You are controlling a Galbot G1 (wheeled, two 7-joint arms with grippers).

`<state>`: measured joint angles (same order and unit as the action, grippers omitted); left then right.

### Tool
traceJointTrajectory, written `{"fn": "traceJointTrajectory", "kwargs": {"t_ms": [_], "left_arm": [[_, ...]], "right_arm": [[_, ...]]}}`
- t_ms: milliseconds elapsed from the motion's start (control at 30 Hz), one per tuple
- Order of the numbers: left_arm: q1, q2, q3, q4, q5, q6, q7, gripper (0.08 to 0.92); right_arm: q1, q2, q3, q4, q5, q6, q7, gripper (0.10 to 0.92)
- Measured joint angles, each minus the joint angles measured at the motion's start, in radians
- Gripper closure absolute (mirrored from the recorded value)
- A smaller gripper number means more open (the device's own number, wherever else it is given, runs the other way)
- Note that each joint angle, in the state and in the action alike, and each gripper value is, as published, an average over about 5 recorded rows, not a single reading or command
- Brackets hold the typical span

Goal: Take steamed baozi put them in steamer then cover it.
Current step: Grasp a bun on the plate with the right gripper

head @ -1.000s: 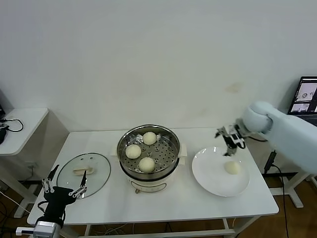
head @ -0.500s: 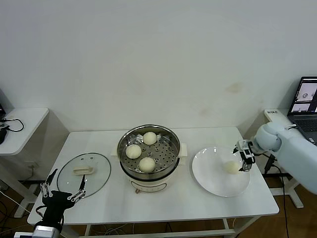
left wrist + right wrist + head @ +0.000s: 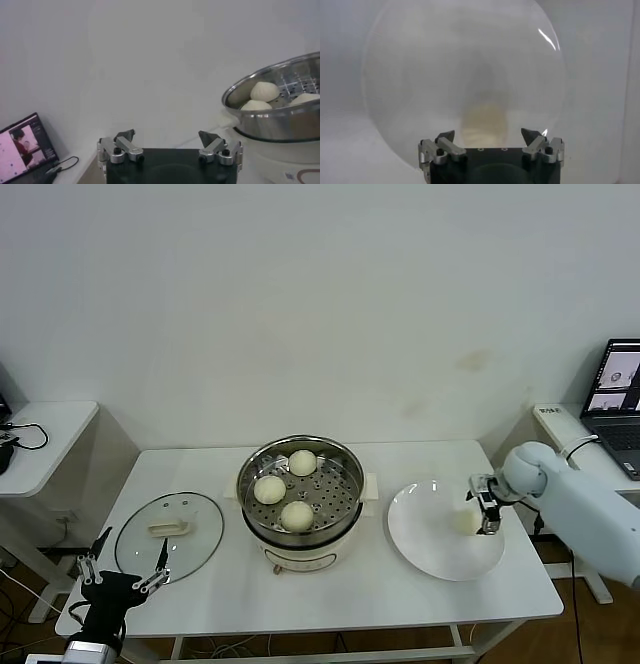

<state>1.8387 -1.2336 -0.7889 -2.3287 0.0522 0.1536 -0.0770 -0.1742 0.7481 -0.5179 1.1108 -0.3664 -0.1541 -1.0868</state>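
Cream-white baozi on plate, between right gripper's spread jaws

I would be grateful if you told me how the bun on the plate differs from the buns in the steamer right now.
The last baozi lies alone on the flat white plate, with the right gripper open around it; the three other baozi sit together on the steamer's perforated tray, away from any gripper. The plate is open and flat; the steamer walls ring its buns. All are round, smooth and cream-white.
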Motion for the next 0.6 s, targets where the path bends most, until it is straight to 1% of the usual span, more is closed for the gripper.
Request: {"fn": "traceJointTrajectory", "kwargs": {"t_ms": [233, 600], "left_arm": [[-0.001, 0.0, 0.002, 0.0, 0.0, 0.0, 0.0, 0.177], [0.004, 0.0, 0.003, -0.01, 0.001, 0.0, 0.0, 0.177]], "right_arm": [[-0.015, 0.031, 0.018, -0.051, -0.021, 0.001, 0.005, 0.273], [-0.019, 0.05, 0.025, -0.08, -0.026, -0.005, 0.001, 0.402]]}}
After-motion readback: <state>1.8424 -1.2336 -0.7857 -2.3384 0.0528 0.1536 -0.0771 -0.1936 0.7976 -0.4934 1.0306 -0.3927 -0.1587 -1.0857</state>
